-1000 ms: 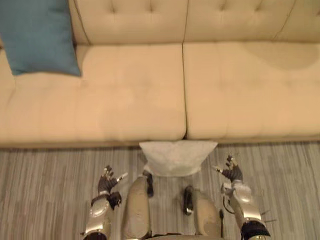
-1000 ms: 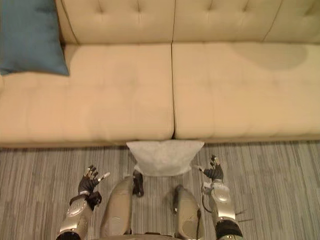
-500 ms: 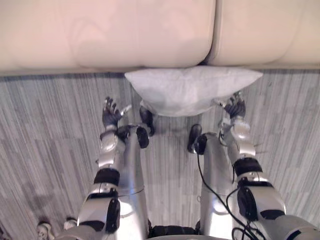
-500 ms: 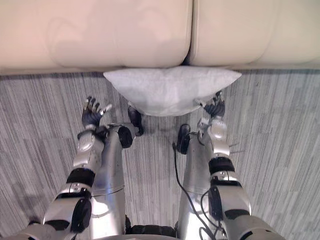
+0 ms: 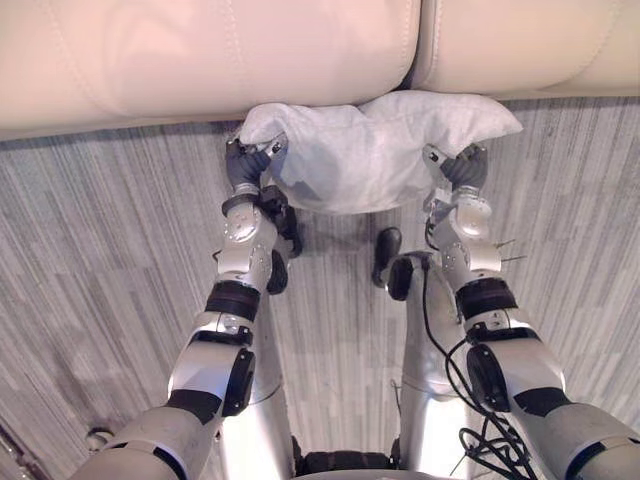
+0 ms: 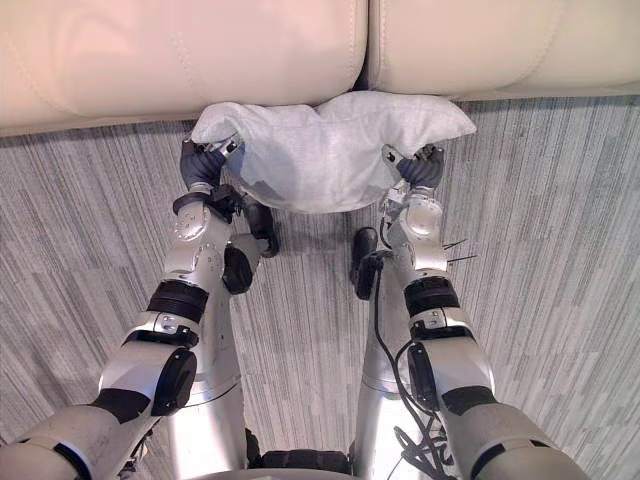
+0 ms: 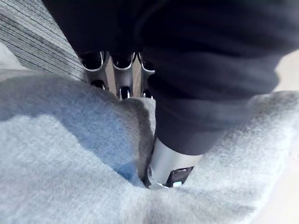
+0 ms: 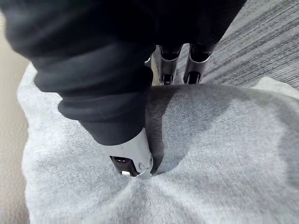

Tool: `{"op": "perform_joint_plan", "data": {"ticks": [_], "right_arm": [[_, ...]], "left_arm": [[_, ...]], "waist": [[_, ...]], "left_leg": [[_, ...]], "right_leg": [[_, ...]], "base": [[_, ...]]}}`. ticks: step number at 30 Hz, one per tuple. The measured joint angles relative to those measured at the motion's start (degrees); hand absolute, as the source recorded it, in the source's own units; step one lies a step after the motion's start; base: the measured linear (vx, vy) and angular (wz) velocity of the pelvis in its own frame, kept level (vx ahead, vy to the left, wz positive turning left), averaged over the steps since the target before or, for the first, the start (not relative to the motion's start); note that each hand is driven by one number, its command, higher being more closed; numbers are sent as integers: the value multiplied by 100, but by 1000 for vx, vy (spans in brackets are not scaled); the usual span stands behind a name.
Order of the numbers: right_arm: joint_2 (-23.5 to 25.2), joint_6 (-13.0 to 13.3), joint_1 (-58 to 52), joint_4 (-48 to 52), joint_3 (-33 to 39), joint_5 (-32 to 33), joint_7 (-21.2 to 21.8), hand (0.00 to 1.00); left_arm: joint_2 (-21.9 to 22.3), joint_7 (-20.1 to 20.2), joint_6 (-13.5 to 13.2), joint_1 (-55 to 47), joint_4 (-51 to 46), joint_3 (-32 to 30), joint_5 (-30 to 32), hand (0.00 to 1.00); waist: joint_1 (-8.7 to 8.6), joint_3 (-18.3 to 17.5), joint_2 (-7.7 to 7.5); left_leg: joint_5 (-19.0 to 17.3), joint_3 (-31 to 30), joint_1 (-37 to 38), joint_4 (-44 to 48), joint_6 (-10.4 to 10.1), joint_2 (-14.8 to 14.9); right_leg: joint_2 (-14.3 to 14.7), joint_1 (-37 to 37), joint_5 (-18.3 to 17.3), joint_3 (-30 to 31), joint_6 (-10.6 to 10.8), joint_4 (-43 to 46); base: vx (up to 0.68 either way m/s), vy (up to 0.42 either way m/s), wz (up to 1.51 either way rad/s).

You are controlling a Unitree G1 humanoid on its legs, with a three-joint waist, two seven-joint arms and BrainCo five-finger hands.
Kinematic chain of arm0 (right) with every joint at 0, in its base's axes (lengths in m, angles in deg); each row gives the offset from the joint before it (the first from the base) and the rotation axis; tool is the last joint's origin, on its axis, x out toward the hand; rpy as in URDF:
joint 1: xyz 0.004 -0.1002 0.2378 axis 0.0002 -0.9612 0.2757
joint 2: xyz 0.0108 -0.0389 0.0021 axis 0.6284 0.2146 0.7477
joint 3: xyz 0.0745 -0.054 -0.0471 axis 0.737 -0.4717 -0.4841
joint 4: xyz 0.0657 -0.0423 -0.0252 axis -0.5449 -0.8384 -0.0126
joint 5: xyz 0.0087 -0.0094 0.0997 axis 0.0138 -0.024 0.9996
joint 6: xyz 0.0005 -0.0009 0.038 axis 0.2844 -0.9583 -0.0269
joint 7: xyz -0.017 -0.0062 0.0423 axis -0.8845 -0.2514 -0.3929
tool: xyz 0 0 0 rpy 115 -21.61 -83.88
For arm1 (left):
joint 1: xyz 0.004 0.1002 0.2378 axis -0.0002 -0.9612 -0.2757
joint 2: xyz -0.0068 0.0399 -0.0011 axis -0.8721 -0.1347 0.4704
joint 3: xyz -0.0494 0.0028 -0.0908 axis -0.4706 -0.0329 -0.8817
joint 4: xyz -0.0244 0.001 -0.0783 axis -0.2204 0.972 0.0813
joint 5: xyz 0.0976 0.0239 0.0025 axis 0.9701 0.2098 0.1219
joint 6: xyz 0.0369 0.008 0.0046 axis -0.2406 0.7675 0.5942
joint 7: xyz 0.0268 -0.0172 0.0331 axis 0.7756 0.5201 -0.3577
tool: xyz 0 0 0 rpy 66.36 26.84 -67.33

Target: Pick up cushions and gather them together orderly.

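My head views show the pale cushion against the sofa's near edge, with my left hand at its left end and my right hand at its right. The wrist views add the grip: each thumb is dug into the fabric and the fingers curl behind it, pinching.

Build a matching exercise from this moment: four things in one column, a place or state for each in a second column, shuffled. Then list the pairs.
Things
1. left hand
2. right hand
3. white cushion
4. sofa

Place or state
A. cream, just beyond the cushion
B. pinches the cushion's right end
C. crumpled, gripped at both ends
D. pinches the cushion's left end

Pairs: 1-D, 2-B, 3-C, 4-A
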Motion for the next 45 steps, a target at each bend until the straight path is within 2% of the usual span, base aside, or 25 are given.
{"op": "perform_joint_plan", "data": {"ticks": [3,6,10,12,14,15,16,19,25,28,30,31,32,33,34,35,37,39,40,41,42,43,44,45], "right_arm": [[6,-1,-358,409,-180,-5,1,100],[66,1,-905,1147,-387,-60,7,100],[371,58,-1992,2553,-450,-204,49,100],[461,211,-2700,3050,-555,-335,148,100],[480,297,-3498,3941,-656,-621,307,100],[486,341,-3677,4100,-692,-701,361,100],[504,422,-4002,4345,-800,-788,464,100],[565,627,-4356,4391,-986,-950,762,100],[492,615,-4383,3802,-1116,-946,1157,100],[362,554,-4371,3649,-1259,-934,1173,100],[297,552,-4361,3637,-1282,-934,1186,100],[263,552,-4360,3622,-1281,-935,1188,100],[223,552,-4359,3593,-1281,-937,1189,100],[216,552,-4354,3566,-1281,-942,1196,100],[202,553,-4342,3488,-1280,-954,1226,100],[155,550,-4330,3459,-1282,-966,1285,100],[116,551,-4266,3440,-1306,-1010,1292,100],[71,489,-4233,3424,-1311,-1013,1305,100],[27,449,-4236,3424,-1312,-1013,1340,100],[-9,428,-4272,3420,-1314,-1025,1386,100],[-105,426,-4311,3419,-1311,-1043,1391,100],[-196,423,-4384,3420,-1298,-1058,1392,100],[-211,387,-4403,3419,-1261,-1067,1392,100],[-211,364,-4406,3419,-1229,-1071,1392,100]], "left_arm": [[2,-2,-1,-246,-387,106,10,100],[-12,-1,-63,-661,-910,171,22,100],[98,5,-195,-1742,-1953,267,31,100],[256,48,-330,-2428,-2295,448,33,100],[379,202,-427,-3250,-2892,576,35,100],[386,244,-444,-3440,-3002,617,35,100],[388,308,-495,-3841,-3200,662,35,100],[374,477,-621,-4491,-3269,681,87,100],[215,523,-609,-5125,-3327,682,387,100],[159,531,-596,-5332,-3386,683,503,100],[170,601,-586,-5445,-3467,685,501,100],[169,632,-548,-5453,-3466,688,500,100],[152,637,-495,-5463,-3466,722,483,100],[140,640,-474,-5473,-3466,730,477,100],[146,640,-432,-5496,-3459,732,475,100],[148,639,-438,-5511,-3461,731,473,100],[124,638,-499,-5464,-3476,717,472,100],[11,639,-505,-5458,-3476,739,471,100],[-60,640,-504,-5458,-3476,749,471,100],[-57,642,-492,-5456,-3443,765,471,100],[12,642,-491,-5459,-3391,817,472,100],[106,649,-488,-5488,-3338,882,474,100],[181,707,-487,-5462,-3271,886,471,100],[198,746,-486,-5414,-3208,887,470,100]], "waist": [[-16,-5,-2],[-9,-15,-6],[4,-42,-11],[18,-486,-25],[23,-585,-27],[25,-699,-51],[27,-987,-94],[16,-1407,-160],[28,-1808,-172],[32,-1811,-174],[27,-1811,-172],[13,-1809,-171],[7,-1798,-191],[1,-1791,-221],[-22,-1777,-223],[-133,-1800,-159],[-141,-1839,-156],[-176,-1839,-153],[-236,-1868,-203],[-336,-1903,-235],[-333,-1949,-120],[-312,-2059,68],[-320,-2095,169],[-315,-2090,187]], "left_leg": [[60,-21,325,-148,-46,15],[161,-16,974,-520,-162,28],[213,127,2333,-1376,-292,82],[218,201,2782,-1696,-326,76],[247,294,3766,-2000,-303,49],[245,332,3954,-2101,-299,35],[244,414,4260,-2334,-298,-2],[279,583,5185,-3063,-349,-135],[357,939,6220,-3809,-332,-242],[275,1043,6547,-3908,-319,-295],[61,1040,6681,-3863,-347,-298],[-59,1041,6750,-3812,-354,-303],[-250,1041,6893,-3731,-335,-326],[-350,1033,7009,-3733,-326,-387],[-450,954,7232,-3779,-253,-491],[-507,853,7343,-3808,-223,-505],[-518,781,7384,-3960,-210,-513],[-521,643,7493,-4245,-288,-549],[-513,528,7525,-4272,-459,-624],[-628,340,7548,-4117,-605,-683],[-669,236,7548,-4053,-665,-603],[-654,162,7536,-4000,-713,-421],[-562,56,7434,-3732,-866,-263],[-499,13,7322,-3403,-957,-172]], "right_leg": [[35,318,35,-39,-55,-129],[79,937,149,-93,-123,-484],[143,2280,386,-226,-182,-1433],[138,2768,432,-279,-151,-1857],[138,3839,488,-307,-98,-2382],[135,4031,507,-309,-66,-2525],[131,4340,566,-304,-21,-2844],[133,5243,811,-225,51,-3797],[213,6406,1405,81,168,-5209],[208,6613,1548,293,210,-5329],[178,6541,1518,404,257,-5005],[158,6397,1457,414,356,-4576],[116,6123,1398,417,471,-3685],[47,5973,1443,411,544,-3213],[-68,5630,1588,389,530,-2423],[-66,5549,1332,275,342,-2520],[-49,5336,1285,89,219,-3319],[107,5256,1710,82,135,-4703],[148,5309,2015,117,77,-5284],[130,5343,2551,191,-2,-5327],[162,5329,2617,136,-98,-5176],[288,5341,2483,-11,-175,-5103],[411,5478,2409,-199,-289,-5139],[470,5589,2401,-249,-314,-5206]], "base": [[5,-2,-1],[9,-35,0],[25,-45,-1],[113,-18,9],[206,28,4],[186,36,-3],[215,51,-7],[182,61,-11],[179,52,-26],[101,50,-40],[51,78,-29],[24,94,-27],[16,55,-9],[39,38,2],[82,28,22],[94,24,33],[158,-36,36],[243,-85,44],[320,-157,75],[337,-195,74],[397,-191,54],[475,-177,33],[470,-159,27],[437,-185,28]]}}
